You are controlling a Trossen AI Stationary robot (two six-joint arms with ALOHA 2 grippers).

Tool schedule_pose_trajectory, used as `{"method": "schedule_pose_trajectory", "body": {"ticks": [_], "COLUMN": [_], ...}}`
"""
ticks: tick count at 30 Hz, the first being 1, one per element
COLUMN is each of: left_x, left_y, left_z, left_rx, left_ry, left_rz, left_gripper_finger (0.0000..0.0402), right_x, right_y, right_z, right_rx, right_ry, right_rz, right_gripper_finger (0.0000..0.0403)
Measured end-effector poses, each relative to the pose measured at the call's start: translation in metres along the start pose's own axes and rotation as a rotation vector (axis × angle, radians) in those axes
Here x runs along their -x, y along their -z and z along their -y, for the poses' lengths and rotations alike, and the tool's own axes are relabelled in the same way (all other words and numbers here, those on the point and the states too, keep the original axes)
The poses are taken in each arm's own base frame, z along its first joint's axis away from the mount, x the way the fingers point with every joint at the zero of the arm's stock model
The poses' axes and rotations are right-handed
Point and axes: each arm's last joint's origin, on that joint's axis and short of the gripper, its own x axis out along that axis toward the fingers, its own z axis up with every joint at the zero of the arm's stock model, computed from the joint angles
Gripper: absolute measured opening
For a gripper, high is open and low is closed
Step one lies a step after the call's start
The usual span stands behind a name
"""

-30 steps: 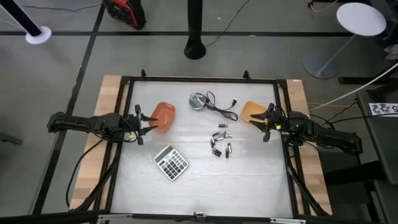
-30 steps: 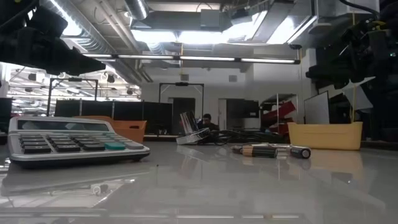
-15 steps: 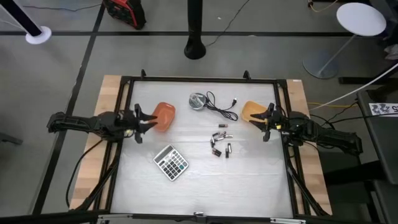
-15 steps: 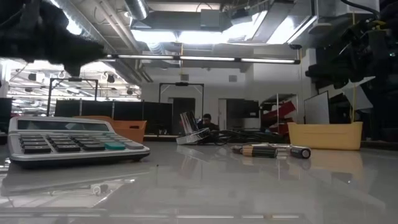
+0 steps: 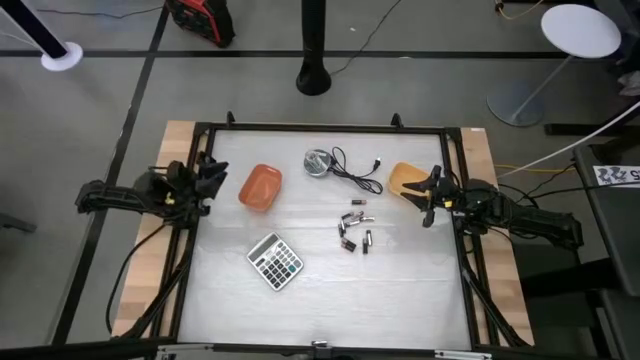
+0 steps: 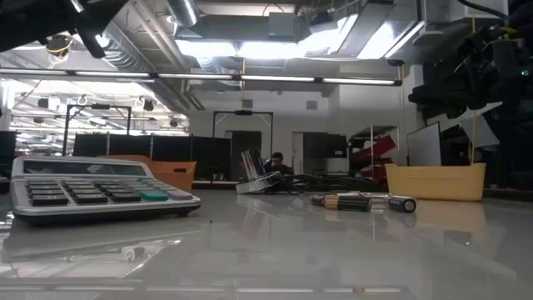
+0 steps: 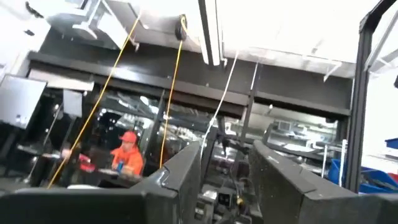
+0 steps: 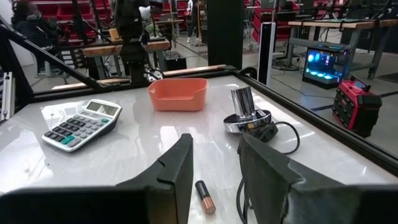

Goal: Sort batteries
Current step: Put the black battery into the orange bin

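High view, left to right: the left claw (image 5: 212,172) sits at the bench's (image 5: 400,300) left rail, tilted up toward the ceiling, fingers parted, holding nothing. Just beyond it lies the orange tray (image 5: 260,187), with the calculator (image 5: 275,262) nearer the front. The batteries (image 5: 354,230) lie loose mid-bench, well apart from the left claw and near the right claw (image 5: 428,196), which hovers released beside the yellow tray (image 5: 405,177). Judged best: take one cell at a time, across its width, avoiding the cable (image 5: 352,170). Glossy white surface; workshop behind, a person seated far off.
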Motion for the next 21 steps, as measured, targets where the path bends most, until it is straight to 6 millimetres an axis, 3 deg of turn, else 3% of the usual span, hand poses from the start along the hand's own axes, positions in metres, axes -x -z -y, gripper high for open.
{"method": "schedule_pose_trajectory", "body": {"ticks": [11,15,21], "left_x": [-0.025,-0.059,-0.130], "left_y": [0.035,0.045,0.059], "left_z": [0.005,0.016,0.041], "left_rx": [0.097,0.025,-0.336], "left_ry": [-0.072,-0.104,-0.053], "left_rz": [-0.191,-0.274,-0.340], "left_gripper_finger": [0.0127,0.0127,0.0127], "right_x": [0.000,0.000,0.000], "right_y": [-0.001,-0.001,-0.001], "right_z": [0.000,0.000,0.000], "right_rx": [0.011,0.021,0.028], "right_ry": [0.012,0.012,0.012], "right_rz": [0.004,0.006,0.006], "right_gripper_finger": [0.0127,0.0127,0.0127]}}
